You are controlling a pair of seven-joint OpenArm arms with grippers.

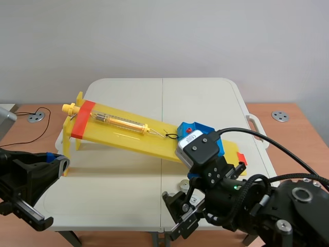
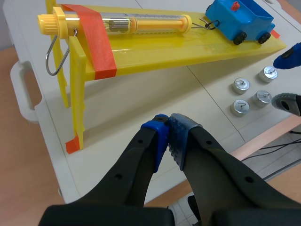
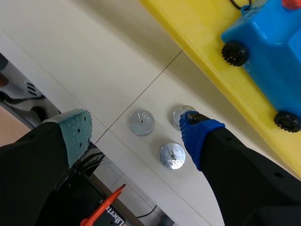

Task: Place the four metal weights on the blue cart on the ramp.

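White table (image 1: pixel 128 195) — yellow ramp (image 1: pixel 128 138) on it, four metal weights (image 2: pixel 241 85) near ramp's low end.

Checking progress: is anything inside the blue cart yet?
Only a red knob shows on the blue cart; all four metal weights lie on the table. Its floor is partly hidden.

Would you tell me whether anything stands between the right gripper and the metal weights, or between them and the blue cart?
Nothing visible does. The right gripper is open above the metal weights, and only table and the edge of the yellow ramp lie between them and the blue cart.
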